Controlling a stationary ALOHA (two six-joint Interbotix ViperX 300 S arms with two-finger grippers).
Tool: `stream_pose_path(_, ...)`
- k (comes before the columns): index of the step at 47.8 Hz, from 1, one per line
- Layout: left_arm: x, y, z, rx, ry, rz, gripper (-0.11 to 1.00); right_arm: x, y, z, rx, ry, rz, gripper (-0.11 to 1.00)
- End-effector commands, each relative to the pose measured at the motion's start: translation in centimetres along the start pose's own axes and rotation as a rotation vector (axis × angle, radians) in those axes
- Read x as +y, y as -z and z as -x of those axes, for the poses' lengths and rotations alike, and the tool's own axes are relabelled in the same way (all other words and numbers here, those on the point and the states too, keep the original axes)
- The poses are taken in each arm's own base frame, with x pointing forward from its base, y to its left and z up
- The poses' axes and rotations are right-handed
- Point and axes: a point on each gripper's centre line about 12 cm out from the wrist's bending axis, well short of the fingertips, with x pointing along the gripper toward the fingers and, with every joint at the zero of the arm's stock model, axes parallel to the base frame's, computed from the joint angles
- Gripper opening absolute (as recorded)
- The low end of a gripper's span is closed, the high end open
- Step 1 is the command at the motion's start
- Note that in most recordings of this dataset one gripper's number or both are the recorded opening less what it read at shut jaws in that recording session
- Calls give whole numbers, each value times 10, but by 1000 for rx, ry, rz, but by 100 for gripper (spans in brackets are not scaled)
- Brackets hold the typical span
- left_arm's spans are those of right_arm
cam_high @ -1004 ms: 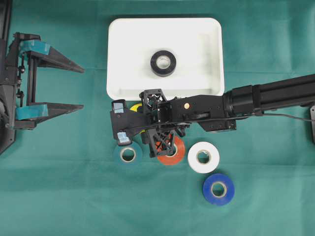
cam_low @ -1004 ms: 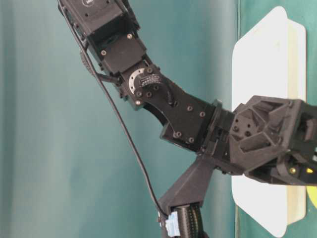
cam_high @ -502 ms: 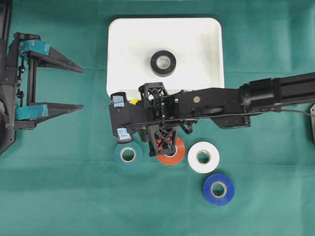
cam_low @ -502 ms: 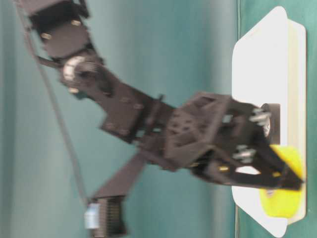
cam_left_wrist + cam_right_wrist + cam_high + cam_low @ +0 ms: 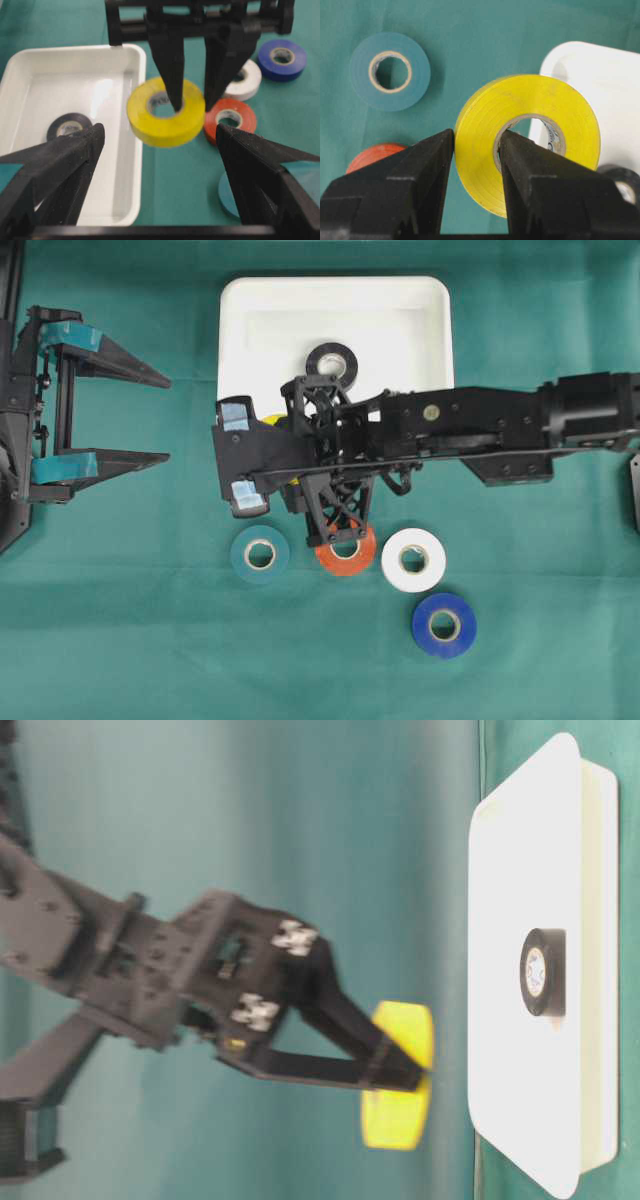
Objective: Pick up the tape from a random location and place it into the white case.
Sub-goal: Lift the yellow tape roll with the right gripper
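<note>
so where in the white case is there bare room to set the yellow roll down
The white case holds only the black roll, near its middle. Bare floor lies left of that roll toward the left wall, and right of it toward the right wall. The right pincer grips the yellow roll. Outside the near rim it is crowded: teal, orange, white and blue rolls.

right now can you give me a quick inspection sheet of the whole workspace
surface: green cloth, flat.
job's things: yellow tape lifted off the cloth, one side of its ring pinched; white case holds a black tape.
clutter: teal tape, orange tape, white tape, blue tape lying flat on the cloth.
grippers: right end effector shut on the yellow tape; left end effector open, holding nothing.
cables: thin black cable at the right edge.
surroundings: nothing seen.
</note>
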Motion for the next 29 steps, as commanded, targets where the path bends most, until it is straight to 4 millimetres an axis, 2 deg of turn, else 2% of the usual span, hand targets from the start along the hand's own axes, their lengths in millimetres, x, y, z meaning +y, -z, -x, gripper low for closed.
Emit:
stream_pose_path(1,0,-6,1,-17,0,-1,97,-1,-16,36,-68,6,-3,32)
stream_pose_path(18,0,-7,1,-20,-1,-1,97,-4,-29,81,-91,23,-1,32)
stream_pose_path(29,0,-6,1,-18,0,-1,97,-6,-30,90,-90,28,-1,32)
